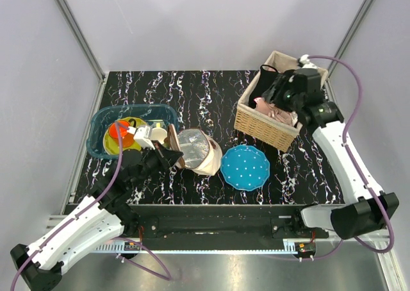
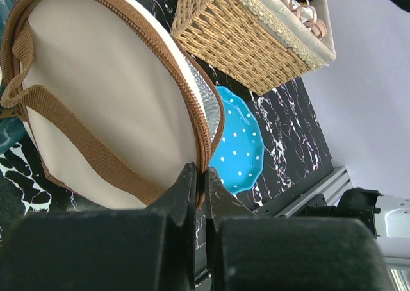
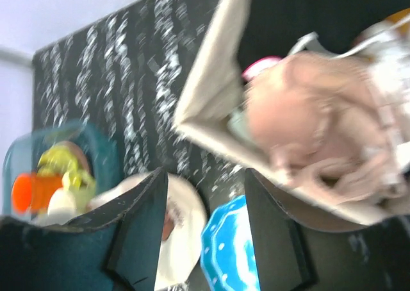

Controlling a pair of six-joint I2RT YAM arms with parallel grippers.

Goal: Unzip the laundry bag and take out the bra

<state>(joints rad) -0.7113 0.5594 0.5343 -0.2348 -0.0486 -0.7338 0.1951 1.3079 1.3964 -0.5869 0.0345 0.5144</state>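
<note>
From above, the bag [image 1: 200, 151] lies left of the basket [image 1: 262, 128], beside the blue disc [image 1: 245, 167], and the bra [image 1: 277, 114] sits inside the basket under the right gripper [image 1: 279, 93]. The left wrist view shows the left gripper [image 2: 200, 175] pinched on the bag's brown zip edge. In the blurred right wrist view, the right gripper's fingers [image 3: 144, 227] are spread, grasping nothing.

The laundry bag [image 2: 109, 105] is matt cream cloth. Its strap [image 2: 77, 134] is coarse brown woven webbing, and its lining [image 2: 209, 108] is shiny and silver, like foil. The basket [image 2: 237, 41] is rough woven wicker. The bra [image 3: 301, 124] is soft pale cloth. The table [image 1: 192, 92] has a smooth black marbled surface.
</note>
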